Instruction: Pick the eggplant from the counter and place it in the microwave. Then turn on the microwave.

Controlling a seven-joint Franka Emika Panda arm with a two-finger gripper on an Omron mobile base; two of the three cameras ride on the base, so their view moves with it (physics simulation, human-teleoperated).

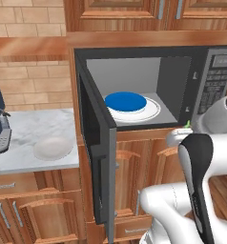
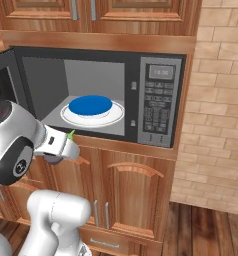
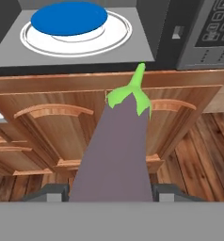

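Gripping eggplant (image 3: 116, 150) | tool (image 3: 111, 192) clamped on it | purple-grey, green stem

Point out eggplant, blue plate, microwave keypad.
eggplant (image 3: 116, 150), hand view, purple body.
blue plate (image 2: 90, 105), right base view, top face.
microwave keypad (image 2: 156, 110), right base view, button grid.

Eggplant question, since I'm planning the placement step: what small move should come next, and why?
Probably lift and ease the pincer forward: it holds the eggplant just below the open microwave's floor, stem toward the cavity, where a blue plate sits on the white turntable.
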